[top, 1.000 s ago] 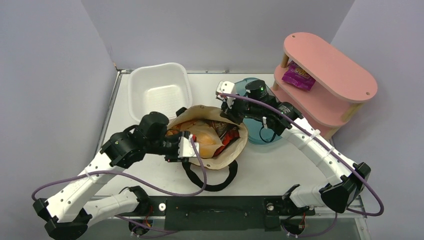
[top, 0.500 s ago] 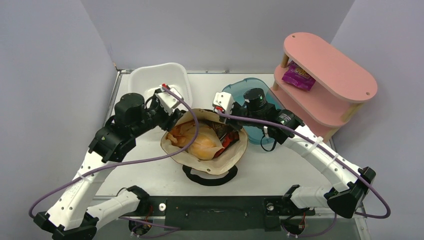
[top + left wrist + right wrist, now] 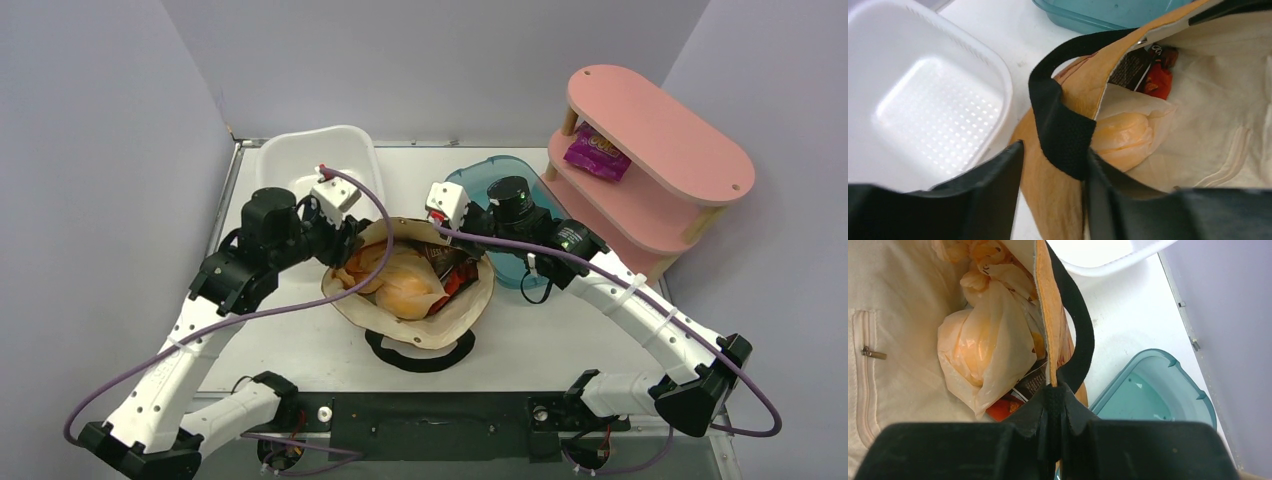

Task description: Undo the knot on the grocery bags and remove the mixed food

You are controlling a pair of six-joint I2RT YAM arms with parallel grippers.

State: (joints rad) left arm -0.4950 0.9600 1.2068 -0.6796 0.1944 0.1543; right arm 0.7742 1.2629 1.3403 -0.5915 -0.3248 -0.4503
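Lying open at the centre of the table (image 3: 545, 335), a mustard-brown canvas tote (image 3: 458, 312) has one black strap (image 3: 420, 365) looped at its 6 o'clock. From overhead, the left gripper (image 3: 345, 245) meets the tote's rim at 10 o'clock and the right gripper (image 3: 443, 232) at 1 o'clock. A white tub (image 3: 318, 175) sits at the tote's 11 o'clock and a teal tub (image 3: 478, 176) at 2 o'clock. Further right, a pink shelf (image 3: 655, 130) holds a purple packet (image 3: 597, 152).

Only the wrist cameras show the grips. The left gripper's fingers (image 3: 993, 195) are spread, straddling the tote's wall and other strap (image 3: 1060, 125) without clamping. The right gripper's are pressed together on the rim.

Inside the tote, a peach plastic bag (image 3: 983, 355) with orange shapes within rests beside a red snack bag (image 3: 1159, 81) and a dark snack bag (image 3: 1128, 67). Both wrist views show a zip pocket (image 3: 868, 352).
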